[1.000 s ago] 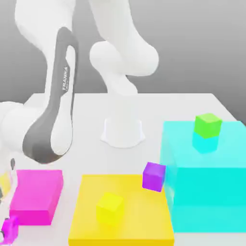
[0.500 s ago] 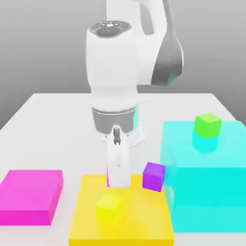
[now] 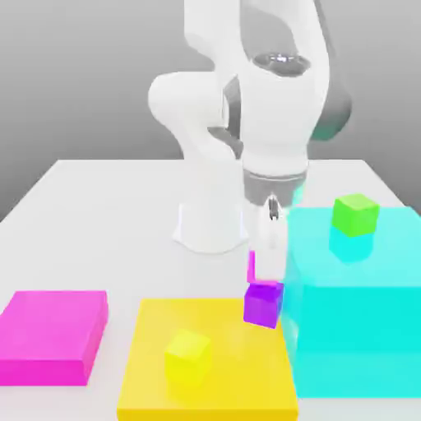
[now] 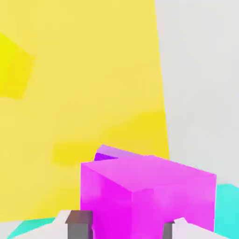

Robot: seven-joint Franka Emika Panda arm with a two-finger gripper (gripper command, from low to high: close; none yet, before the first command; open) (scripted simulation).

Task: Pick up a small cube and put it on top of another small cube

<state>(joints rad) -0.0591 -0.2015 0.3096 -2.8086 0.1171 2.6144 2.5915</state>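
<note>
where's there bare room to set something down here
Bare patches: the white table beyond the magenta block, and the yellow block nearside of the yellow cube. Crowded: the gripper above the purple cube, beside the cyan block.

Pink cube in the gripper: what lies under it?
The purple cube, on the yellow block near its edge. The pink cube covers most of it; whether the two touch cannot be seen.

no readable text, no labels, no brand marks, no numbers anywhere
</note>
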